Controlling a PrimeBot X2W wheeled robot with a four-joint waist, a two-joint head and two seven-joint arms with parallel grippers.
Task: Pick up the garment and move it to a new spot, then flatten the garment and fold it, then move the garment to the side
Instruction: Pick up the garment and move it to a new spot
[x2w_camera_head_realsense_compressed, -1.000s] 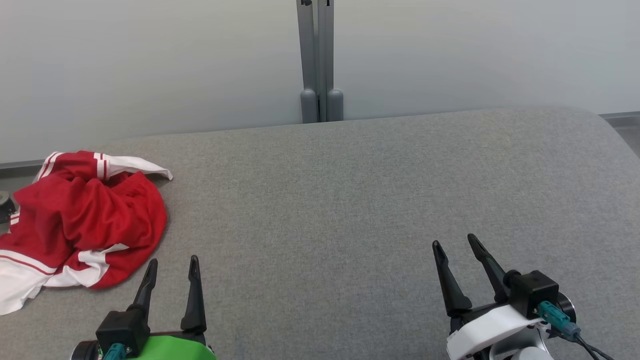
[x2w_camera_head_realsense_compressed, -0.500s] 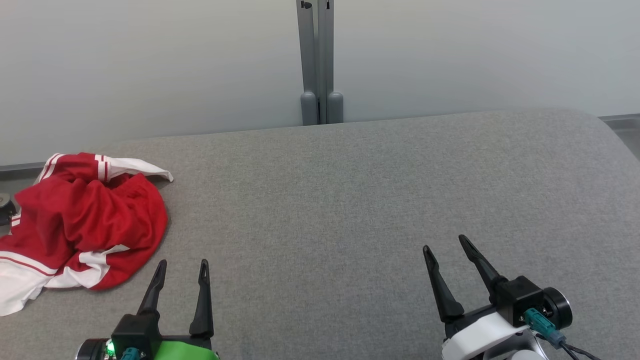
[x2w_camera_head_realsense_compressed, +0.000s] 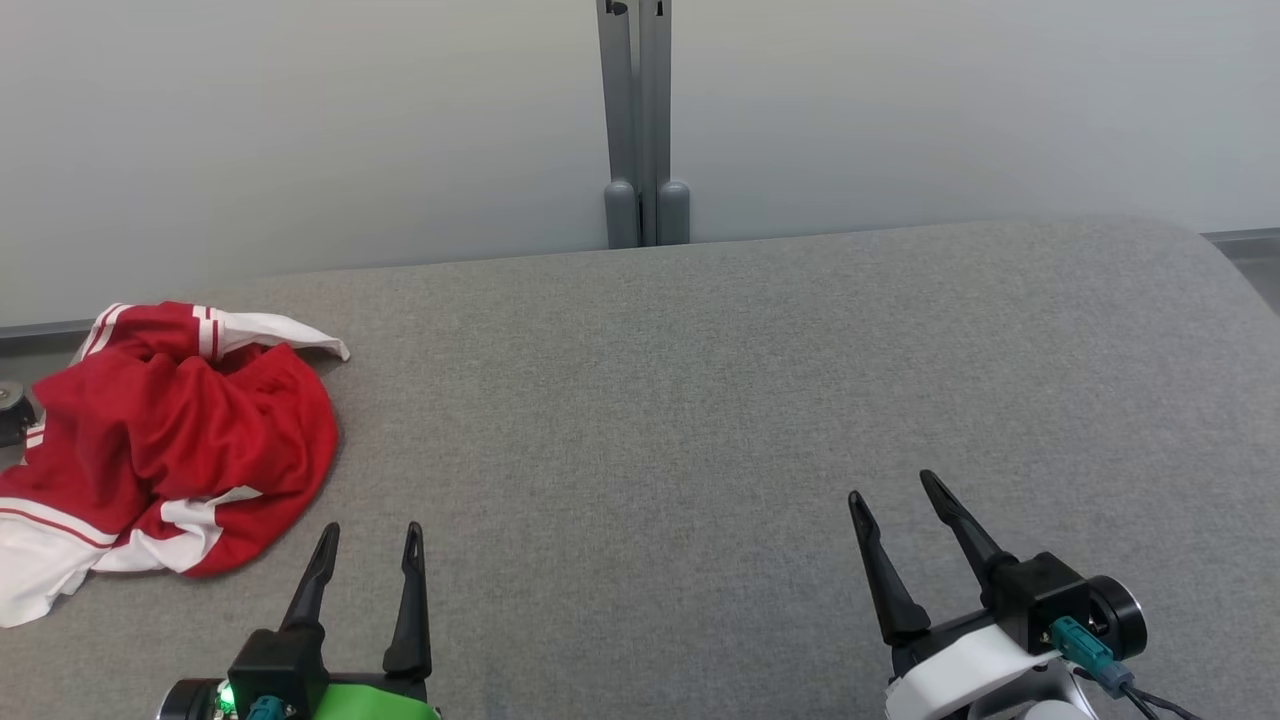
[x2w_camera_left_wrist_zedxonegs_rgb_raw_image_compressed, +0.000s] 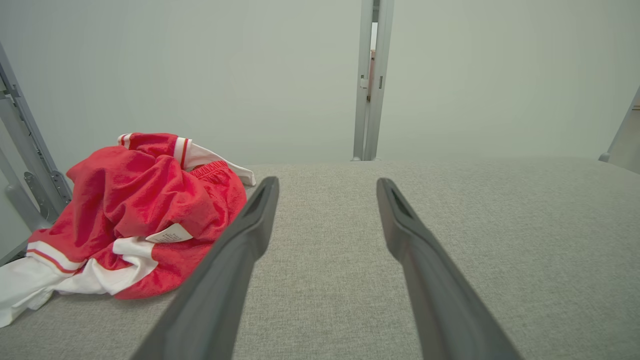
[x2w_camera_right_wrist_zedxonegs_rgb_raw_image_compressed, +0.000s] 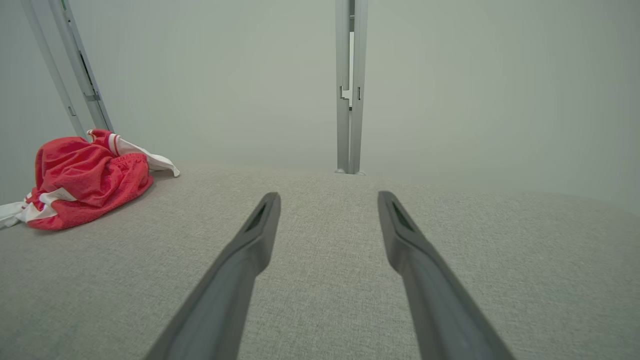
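Both tools stand empty over the grey padded table (x2w_camera_head_realsense_compressed: 700, 400). The left gripper (x2w_camera_head_realsense_compressed: 371, 530) has its 2 fingers parted with nothing between them; the right gripper (x2w_camera_head_realsense_compressed: 891, 487) is likewise spread and holds nothing; both point forward toward the grey upright post (x2w_camera_head_realsense_compressed: 640, 120) at the far edge.

The red garment (x2w_camera_head_realsense_compressed: 170, 440) lies crumpled ahead and to the left of the left gripper, its nearest red fold close beside that gripper's outer finger but apart from it. It is well apart from the right gripper, far off to that tool's left, with the left gripper between them; so the left arm is plainly the nearer 1 for the pickup. The heap's long axis runs on a slant: from a white-striped band at the far end, forward of the left fingertips, back to a white hem trailing off to the left and toward the robot. It looks like sports shorts with an elastic waistband, though the bunching leaves that uncertain.

In my judgement, the first step, picking it up, is not yet begun; the reach calls for a swing leftward and forward rather than straight ahead.

1 white sewn-in tag (x2w_camera_left_wrist_zedxonegs_rgb_raw_image_compressed: 169, 234) shows on the near face of the heap in the left wrist view; its print is too small to read; no brand or other writing is legible.
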